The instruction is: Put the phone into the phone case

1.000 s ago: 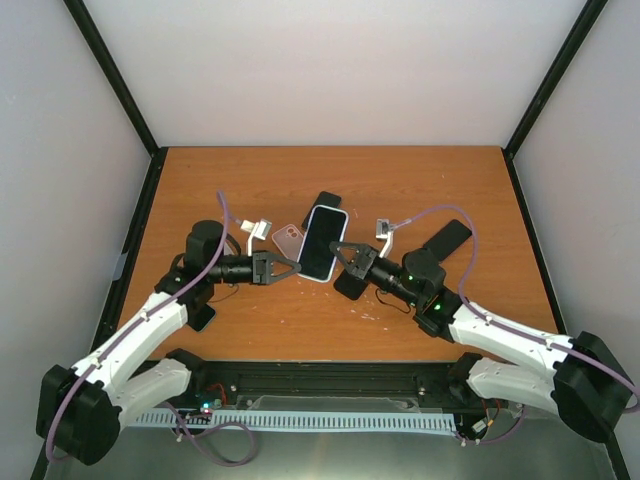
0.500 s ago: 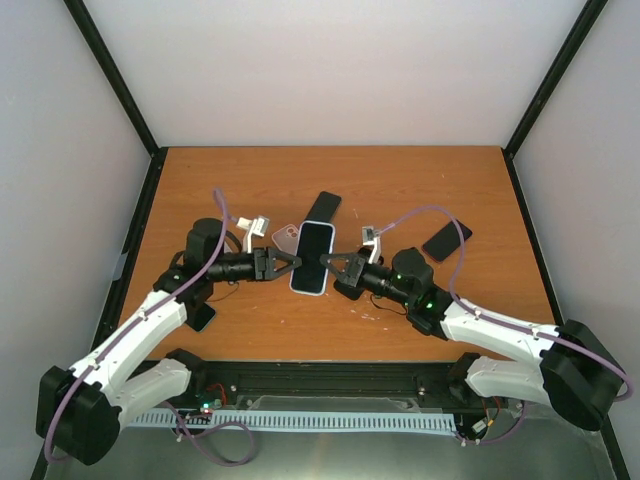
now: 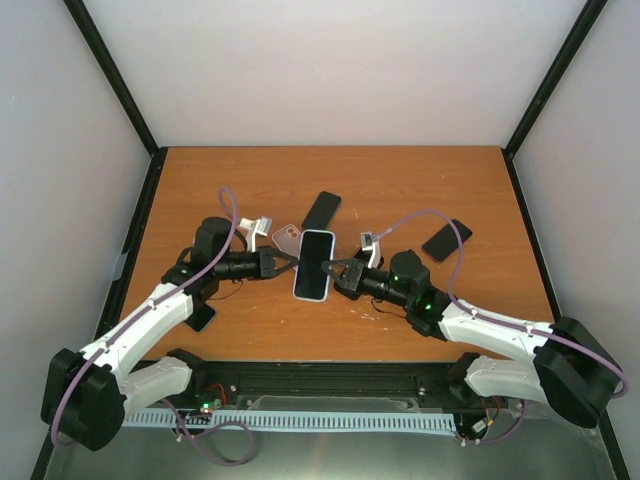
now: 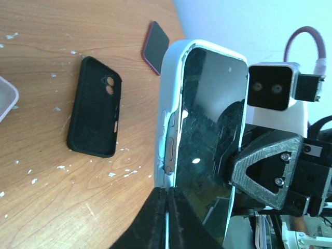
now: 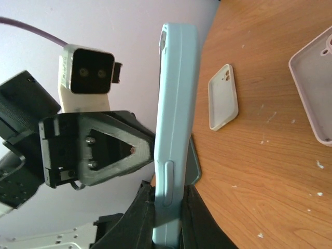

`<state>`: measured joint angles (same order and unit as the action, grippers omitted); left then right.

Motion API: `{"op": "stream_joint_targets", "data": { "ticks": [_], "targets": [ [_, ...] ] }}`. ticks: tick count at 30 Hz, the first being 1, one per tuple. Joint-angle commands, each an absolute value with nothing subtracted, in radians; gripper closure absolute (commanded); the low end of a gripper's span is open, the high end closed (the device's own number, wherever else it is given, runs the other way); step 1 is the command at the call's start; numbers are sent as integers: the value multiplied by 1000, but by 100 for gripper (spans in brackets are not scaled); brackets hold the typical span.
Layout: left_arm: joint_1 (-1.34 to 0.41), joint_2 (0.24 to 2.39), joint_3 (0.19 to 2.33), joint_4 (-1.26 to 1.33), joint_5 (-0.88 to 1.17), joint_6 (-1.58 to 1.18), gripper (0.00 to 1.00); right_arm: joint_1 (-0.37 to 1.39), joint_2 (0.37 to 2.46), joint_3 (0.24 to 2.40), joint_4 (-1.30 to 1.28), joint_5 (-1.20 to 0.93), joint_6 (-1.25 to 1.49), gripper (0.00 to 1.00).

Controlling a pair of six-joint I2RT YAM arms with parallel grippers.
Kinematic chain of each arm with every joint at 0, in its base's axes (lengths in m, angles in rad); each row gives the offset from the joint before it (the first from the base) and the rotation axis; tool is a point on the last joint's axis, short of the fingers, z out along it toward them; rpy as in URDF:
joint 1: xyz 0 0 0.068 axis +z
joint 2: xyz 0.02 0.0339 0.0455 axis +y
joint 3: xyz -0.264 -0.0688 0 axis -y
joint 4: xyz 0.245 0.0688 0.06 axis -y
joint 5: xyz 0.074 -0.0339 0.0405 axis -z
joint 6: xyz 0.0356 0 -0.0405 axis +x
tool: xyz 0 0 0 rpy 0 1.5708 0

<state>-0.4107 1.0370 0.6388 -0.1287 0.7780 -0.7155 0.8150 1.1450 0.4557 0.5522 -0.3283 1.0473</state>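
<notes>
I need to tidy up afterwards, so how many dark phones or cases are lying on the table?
4: a dark slab behind the held phone, a black case under the right gripper, a dark slab at the right, another dark slab at the near left, partly covered. More may be hidden.

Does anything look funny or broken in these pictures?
The pale blue case looks wavy and lifted from the phone along its button side, so the phone seems not fully in. Small white flecks litter the table.
</notes>
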Motion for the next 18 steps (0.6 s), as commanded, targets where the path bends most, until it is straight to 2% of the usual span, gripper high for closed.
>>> {"op": "stream_joint_targets", "data": {
  "ticks": [1, 4, 9, 13, 18],
  "targets": [
    [-421, 1032, 688, -191, 714, -667, 84, 823, 1136, 477, 545, -314, 962, 97],
    [-422, 1001, 678, -206, 667, -664, 45, 776, 1132, 500, 444, -281, 884, 97],
    [-422, 953, 651, -236, 595, -649, 2, 572, 1203, 569, 347, -336, 773, 97],
    [-422, 944, 653, -301, 536, -647, 1, 385, 1334, 641, 354, -429, 732, 97],
    [-420, 939, 647, -361, 442, -678, 0, 256, 1579, 804, 360, -515, 716, 97]
  ]
}}
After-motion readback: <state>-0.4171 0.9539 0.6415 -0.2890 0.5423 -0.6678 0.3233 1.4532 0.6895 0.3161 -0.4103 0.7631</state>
